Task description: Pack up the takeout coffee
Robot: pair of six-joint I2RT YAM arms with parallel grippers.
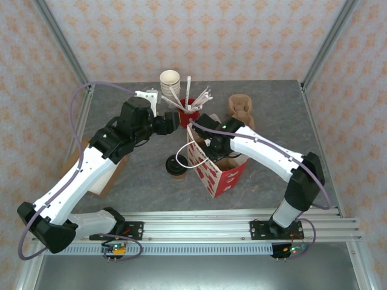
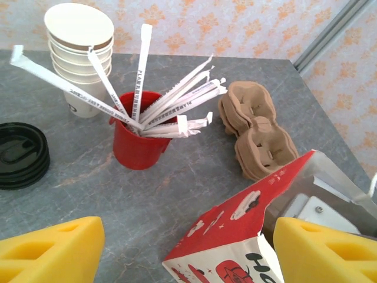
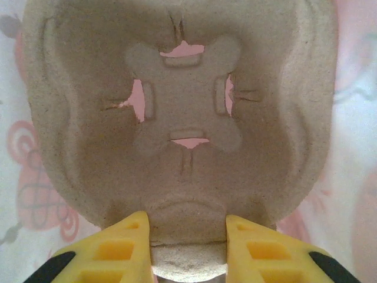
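Here, takeout coffee: a small paper cup under a round black plastic lid (image 1: pixel 176 165), upright on the grey table (image 1: pixel 284 115). It stands just left of the bag, apart from both pincers, and no writing on it can be read.
Bag: a red-and-white printed paper bag (image 1: pixel 219 174), upright with its mouth open, near the middle of the table. The left wrist view shows red drawings on it and a black script word starting with "H", the rest cut off.
Right gripper (image 3: pixel 188 250): down inside the bag's mouth, its yellow fingers (image 3: pixel 126 247) pinched on the edge tab of a brown moulded-pulp cup carrier (image 3: pixel 182 118). The carrier hangs against the bag's pink-and-white inner wall.
Left gripper (image 2: pixel 188 253): above the table just left of the bag's mouth, its yellow fingers (image 2: pixel 50 250) spread wide with nothing between them.
Red cup: a red plastic cup (image 2: pixel 136 144) on the far side of the bag, holding white paper-wrapped straws (image 2: pixel 177 100). Print runs along the wrappers and seems to begin "PLA", followed by Chinese characters; the rest is too small to read.
Cream cups: a stack of lidless cream paper cups (image 2: pixel 76 53), far and left of the red cup. A small dark mark on the lowest cup is unreadable.
Loose lids: a low stack of black plastic lids (image 2: pixel 20 156), on the near side of the cream cups, left of the red cup.
Spare carriers: a pile of brown pulp carriers (image 2: pixel 256 132), right of the red cup.
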